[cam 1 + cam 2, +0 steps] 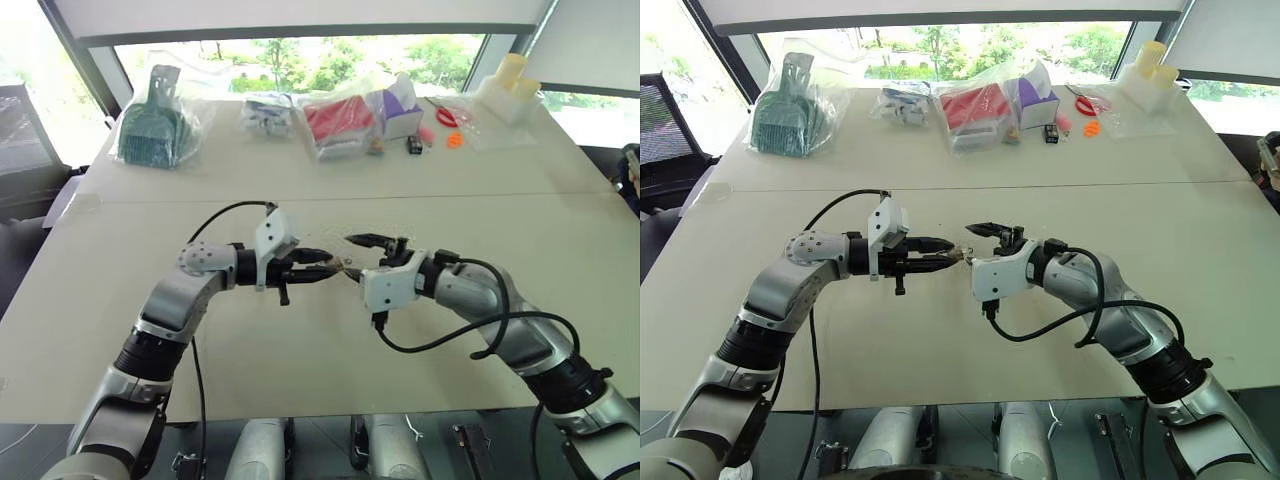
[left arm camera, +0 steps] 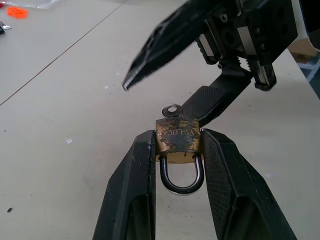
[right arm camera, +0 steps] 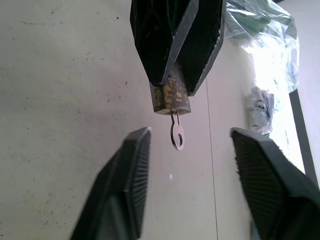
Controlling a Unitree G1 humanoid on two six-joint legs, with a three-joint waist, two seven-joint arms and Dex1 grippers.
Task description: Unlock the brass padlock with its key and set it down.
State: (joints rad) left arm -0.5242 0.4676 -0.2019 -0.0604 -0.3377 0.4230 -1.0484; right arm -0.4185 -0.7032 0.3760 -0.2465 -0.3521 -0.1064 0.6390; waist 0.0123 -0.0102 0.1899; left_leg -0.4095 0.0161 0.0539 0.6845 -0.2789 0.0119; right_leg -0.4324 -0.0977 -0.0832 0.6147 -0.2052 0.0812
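My left gripper (image 2: 178, 134) is shut on the brass padlock (image 2: 177, 137), holding it by its sides above the table. The silvery shackle (image 2: 182, 177) points back toward the wrist. The key (image 2: 172, 110) sticks out of the lock's far end, with its round bow free. My right gripper (image 3: 191, 132) faces the left one, open, with one finger (image 3: 125, 175) on each side of the key (image 3: 177, 136) and touching neither it nor the padlock (image 3: 171, 99). In the left eye view the two grippers meet over the table's middle, left gripper (image 1: 328, 268) and right gripper (image 1: 358, 257).
Along the table's (image 1: 300, 350) far edge lie bagged items: a green one (image 1: 155, 120), a red one (image 1: 340, 122), a purple box (image 1: 400, 108), small orange bits (image 1: 455, 140) and pale yellow cups (image 1: 510, 85). A seam (image 1: 200, 198) crosses the tabletop.
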